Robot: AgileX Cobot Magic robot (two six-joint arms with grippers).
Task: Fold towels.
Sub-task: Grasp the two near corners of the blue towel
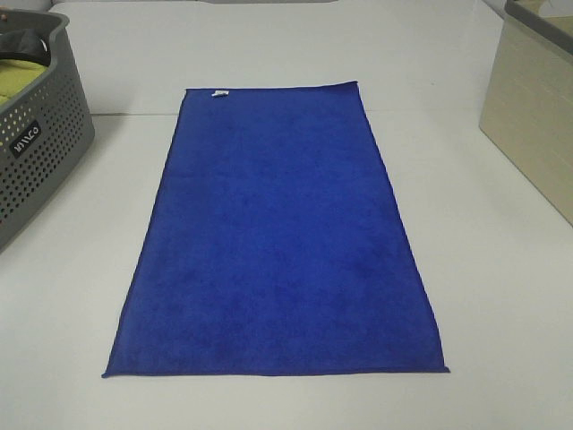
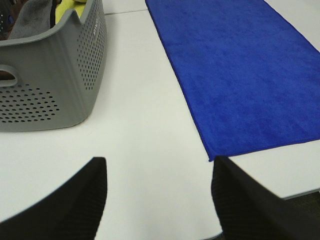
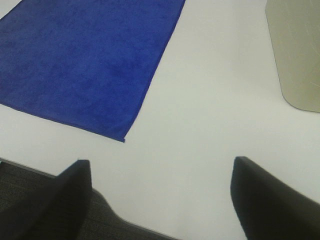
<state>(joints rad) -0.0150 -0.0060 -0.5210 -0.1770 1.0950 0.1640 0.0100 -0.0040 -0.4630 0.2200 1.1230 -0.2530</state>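
**Blue towel spread flat, both grippers wide open and empty at its near end.**

The towel [image 1: 277, 233] lies mid-table [image 1: 269, 45], its long axis running straight away from the arms, with the white tag [image 1: 219, 92] on the far short edge. The left gripper [image 2: 160, 165] hangs just short of the near left corner [image 2: 215, 151], close by its inner finger. The right gripper [image 3: 161, 162] looks slightly further from the near right corner [image 3: 119, 134]. A grey basket [image 1: 45, 134] and a beige bin [image 1: 537, 125] flank the long edges, standing clear of them. Bare table lies beyond the far edge.

Left jaws black, finely ribbed; right jaws black, matte, tapered.
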